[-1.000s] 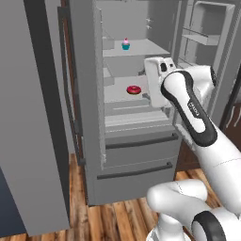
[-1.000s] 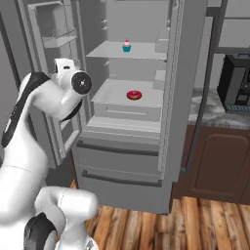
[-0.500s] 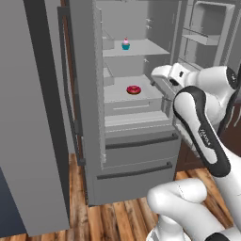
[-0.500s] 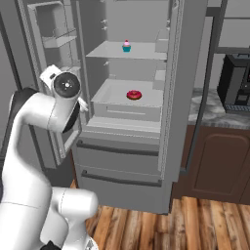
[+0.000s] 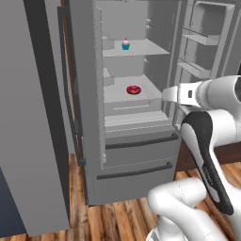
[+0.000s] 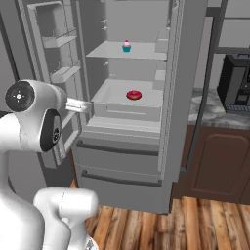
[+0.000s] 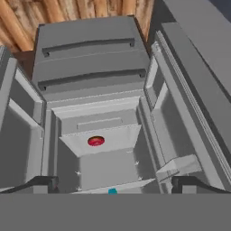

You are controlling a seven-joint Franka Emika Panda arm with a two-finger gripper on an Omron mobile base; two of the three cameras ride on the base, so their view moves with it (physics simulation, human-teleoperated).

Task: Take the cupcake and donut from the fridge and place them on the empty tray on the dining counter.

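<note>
Standing open: fridge (image 5: pixel 136 141), both upper doors swung wide, two lower drawers shut. Cupcake (image 5: pixel 125 44), teal wrapper, pink frosting, upright on upper inner shelf toward the back. Donut (image 5: pixel 133 89), red-pink icing, flat on the shelf below, near its middle, well apart from cupcake. Gripper (image 7: pixel 113 181) out in front of the open compartment, level with the donut shelf, fingers spread wide, holding nothing, touching neither pastry. Wood-plank floor (image 6: pixel 205 224) under fridge.
</note>
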